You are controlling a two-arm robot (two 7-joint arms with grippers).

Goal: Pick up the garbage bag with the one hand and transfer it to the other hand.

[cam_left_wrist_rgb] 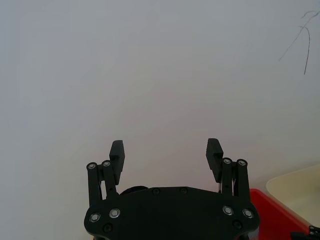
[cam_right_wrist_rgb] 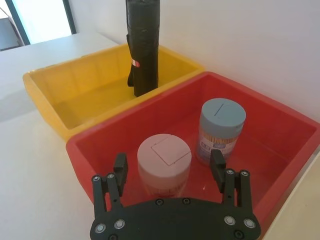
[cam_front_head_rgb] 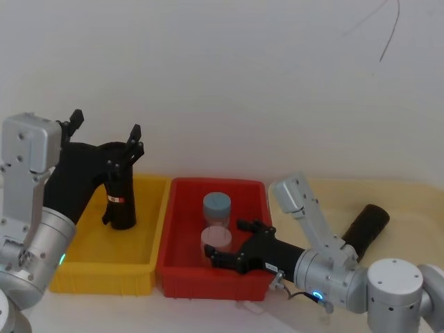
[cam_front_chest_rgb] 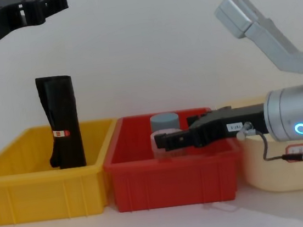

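The garbage bag [cam_front_head_rgb: 365, 229], a black roll with no label, lies tilted in a cream tray [cam_front_head_rgb: 409, 201] at the far right, just behind my right arm. My right gripper [cam_front_head_rgb: 223, 240] [cam_right_wrist_rgb: 168, 159] is open and low inside the red bin [cam_front_head_rgb: 182, 229]. Its fingers stand on either side of a pink-lidded jar [cam_right_wrist_rgb: 164, 159] without touching it. My left gripper [cam_front_head_rgb: 105, 123] [cam_left_wrist_rgb: 165, 147] is open and empty, raised above the yellow bin [cam_front_head_rgb: 83, 267]. It is above a second black roll [cam_front_head_rgb: 119, 201] [cam_front_chest_rgb: 62, 121] with a red-and-white label, which stands upright in that bin.
A blue-lidded jar [cam_front_head_rgb: 217, 207] [cam_right_wrist_rgb: 221, 127] stands behind the pink one in the red bin. The two bins sit side by side, with the cream tray [cam_front_chest_rgb: 269, 173] to their right. A white wall rises close behind everything.
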